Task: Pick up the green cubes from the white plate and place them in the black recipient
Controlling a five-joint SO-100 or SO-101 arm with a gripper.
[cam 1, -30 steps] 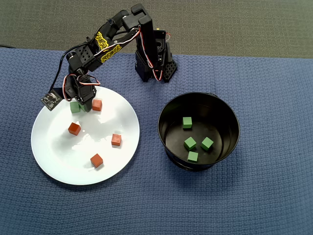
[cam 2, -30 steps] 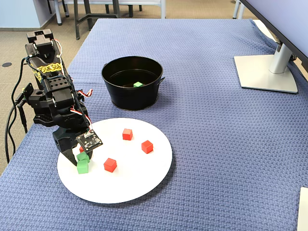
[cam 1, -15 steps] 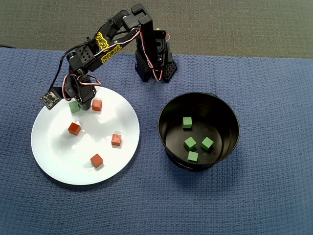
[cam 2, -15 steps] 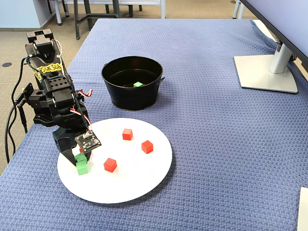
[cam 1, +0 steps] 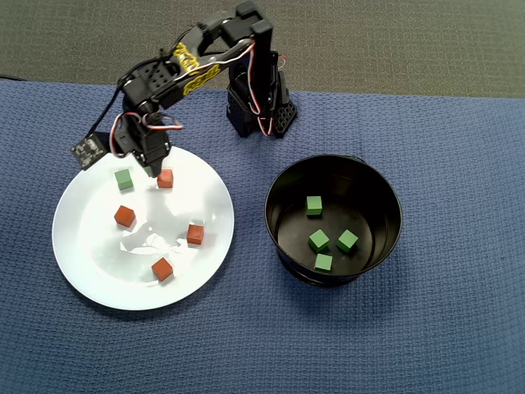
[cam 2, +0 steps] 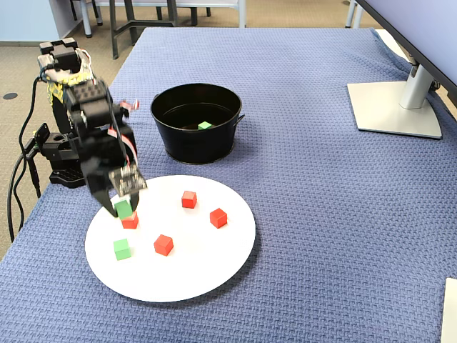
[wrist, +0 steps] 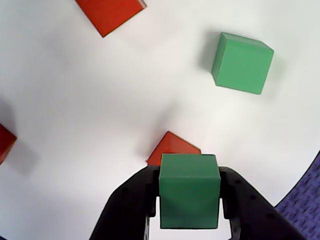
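My gripper (wrist: 189, 200) is shut on a green cube (wrist: 189, 192) and holds it just above the white plate (wrist: 100, 100), over a red cube (wrist: 172, 146). In the fixed view the held cube (cam 2: 123, 209) hangs in the gripper (cam 2: 123, 210) above the plate (cam 2: 200, 271). In the overhead view the gripper (cam 1: 153, 170) hides the held cube. Another green cube (cam 1: 124, 179) (wrist: 242, 62) (cam 2: 121, 249) lies on the plate (cam 1: 98, 279) near its rim. The black pot (cam 1: 283, 193) (cam 2: 194, 143) holds several green cubes (cam 1: 319, 240).
Several red cubes lie on the plate, such as one (cam 1: 124, 216) on its left and one (cam 1: 194, 234) on its right in the overhead view. The arm base (cam 1: 258, 111) stands behind the plate. A monitor stand (cam 2: 393, 107) is at the table's far right.
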